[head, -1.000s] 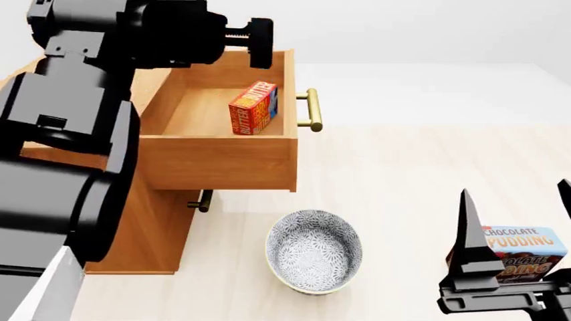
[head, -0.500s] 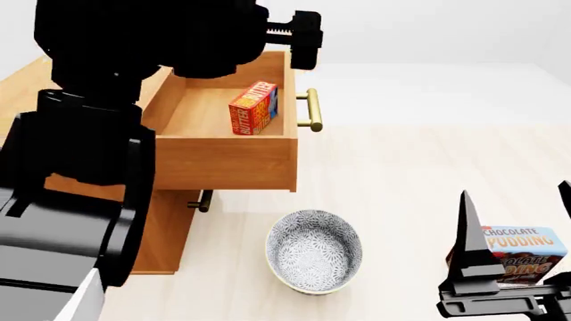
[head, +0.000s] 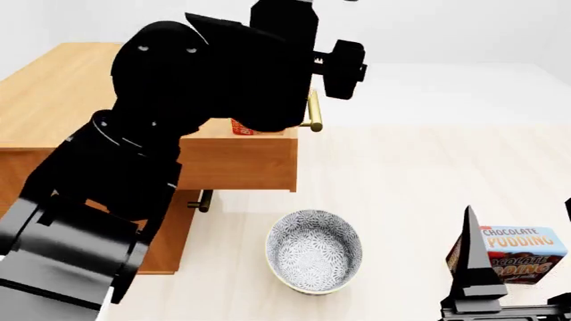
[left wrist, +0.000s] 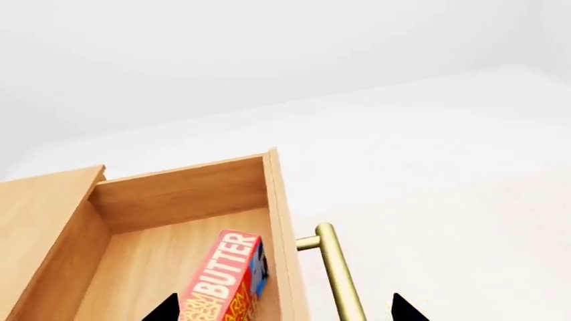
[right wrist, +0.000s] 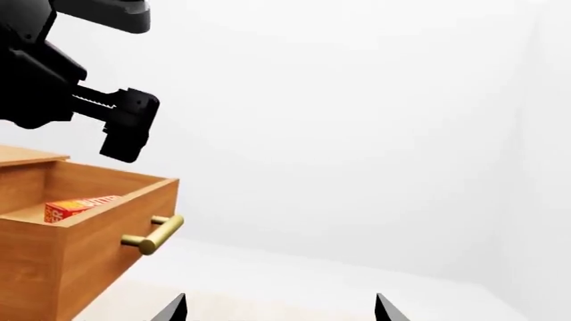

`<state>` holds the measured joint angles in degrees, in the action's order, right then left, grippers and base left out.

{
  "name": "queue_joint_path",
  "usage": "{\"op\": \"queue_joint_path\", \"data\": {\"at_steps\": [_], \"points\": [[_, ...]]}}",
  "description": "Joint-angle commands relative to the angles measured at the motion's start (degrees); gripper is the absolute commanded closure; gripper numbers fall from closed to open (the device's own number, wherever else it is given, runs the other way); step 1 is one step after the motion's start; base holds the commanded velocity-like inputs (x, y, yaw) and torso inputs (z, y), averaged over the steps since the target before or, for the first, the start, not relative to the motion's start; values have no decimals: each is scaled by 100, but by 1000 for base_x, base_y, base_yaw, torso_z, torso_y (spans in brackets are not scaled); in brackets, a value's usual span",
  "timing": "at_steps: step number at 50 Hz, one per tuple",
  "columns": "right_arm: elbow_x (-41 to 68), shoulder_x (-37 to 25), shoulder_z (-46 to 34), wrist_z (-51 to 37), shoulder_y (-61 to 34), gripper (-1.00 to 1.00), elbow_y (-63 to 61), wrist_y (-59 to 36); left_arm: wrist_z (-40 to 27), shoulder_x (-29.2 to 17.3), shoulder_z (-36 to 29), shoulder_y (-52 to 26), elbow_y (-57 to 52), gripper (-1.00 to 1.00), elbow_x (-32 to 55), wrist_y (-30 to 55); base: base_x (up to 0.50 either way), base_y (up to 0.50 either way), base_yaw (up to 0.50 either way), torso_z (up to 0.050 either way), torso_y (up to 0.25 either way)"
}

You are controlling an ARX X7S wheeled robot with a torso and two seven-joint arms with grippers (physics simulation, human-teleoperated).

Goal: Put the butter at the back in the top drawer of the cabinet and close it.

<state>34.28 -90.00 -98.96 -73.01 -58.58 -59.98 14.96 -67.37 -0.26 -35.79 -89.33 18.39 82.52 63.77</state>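
Patterned bowl and pudding box sit nearest, by the right gripper, its fingers apart and empty. Farther left, the butter lies in the open top drawer of the cabinet. Above it the left gripper is spread; a push missing the handle could leave the drawer ajar.

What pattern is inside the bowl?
The bowl has a fine grey-and-white speckled leafy print, clearest in the head view.

Our left arm reaches up and forward across the head view, its wrist raised high; our left gripper shows only two dark fingertips set wide apart, holding nothing. Our right gripper sits low at the right, fingers upright, spread and empty
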Motion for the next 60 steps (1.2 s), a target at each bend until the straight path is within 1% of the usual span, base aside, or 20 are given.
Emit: {"op": "queue_joint_path", "data": {"at_steps": [1, 9, 14, 20, 23, 26, 33, 44, 60], "points": [[-338, 0, -155, -190, 163, -100, -1, 41, -650, 8, -1065, -123, -19, -100, 745, -820, 0, 0, 0, 0, 0], [-448, 0, -210, -263, 224, -100, -1, 51, -700, 16, -2202, -358, -28, -100, 1322, -1691, 0, 0, 0, 0, 0], [-489, 0, -241, -320, 257, -100, -1, 71, -553, 20, -3278, -688, 101, -100, 1846, -2502, 0, 0, 0, 0, 0], [-555, 0, -284, -382, 305, -100, -1, 86, -489, 25, -4943, -1315, -10, -100, 2741, -3683, 0, 0, 0, 0, 0], [-567, 0, -291, -393, 315, -100, -1, 90, -500, 26, -5397, -1485, -99, -100, 2984, -3995, 0, 0, 0, 0, 0], [-608, 0, -311, -418, 337, -100, -1, 97, -604, 26, -5503, -1506, -193, -100, 2992, -4034, 0, 0, 0, 0, 0], [-653, 0, -336, -459, 368, -100, -1, 107, -783, 26, -5505, -1411, -367, -100, 2912, -3954, 0, 0, 0, 0, 0], [-762, 0, -390, -528, 430, -100, -1, 143, -1101, 26, -5499, -1204, -573, -100, 2581, -3655, 0, 0, 0, 0, 0], [-801, 0, -405, -561, 457, -100, -1, 161, -910, 26, -5479, -988, -763, -100, 2140, -3433, 0, 0, 0, 0, 0]]}}
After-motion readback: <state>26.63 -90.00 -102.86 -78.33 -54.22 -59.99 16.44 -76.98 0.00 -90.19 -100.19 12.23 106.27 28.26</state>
